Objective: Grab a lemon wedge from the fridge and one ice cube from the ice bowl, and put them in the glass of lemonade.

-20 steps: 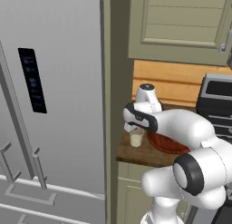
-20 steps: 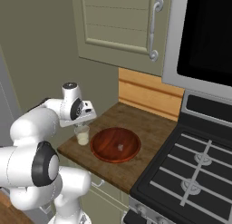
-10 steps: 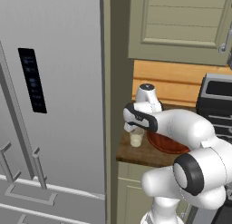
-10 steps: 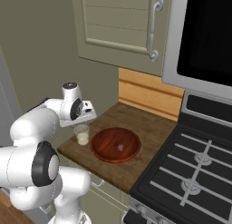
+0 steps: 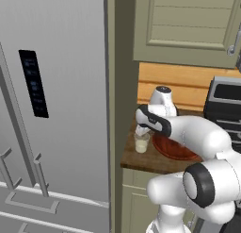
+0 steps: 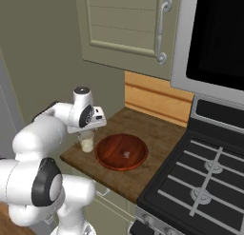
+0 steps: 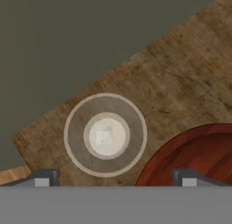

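Leftmost, the fridge (image 5: 52, 109) fills the left side of the left base view: grey double doors shut, black panel on the upper door, bar handles lower down, drawers at bottom. Next to it a beige side panel, then the wooden counter (image 6: 157, 134) w/ a wood backsplash behind.

On the counter's left end stands the glass of lemonade (image 5: 141, 143), upright, pale liquid inside; in the right base view it's at (image 6: 86, 141). Hand view looks straight down into it (image 7: 105, 135): round rim, whitish liquid in the centre, w/ a faint pale squarish shape in the liquid, too blurred to say what it is.

Gripper (image 7: 114, 178) hangs right above the glass, fingers spread wide, one tip each side at the bottom of the hand view, nothing between them, nothing held. From the base views the hand sits over the glass (image 5: 143, 129).

Just right of the glass, close but apart, the ice bowl (image 6: 121, 151): wide, shallow, reddish-brown, w/ one small pale bit near its middle. Its rim shows at lower right in the hand view (image 7: 190, 150).

Further right, the black stove (image 6: 200, 186) w/ burner grates; beige upper cabinet (image 6: 128, 24) above the counter.
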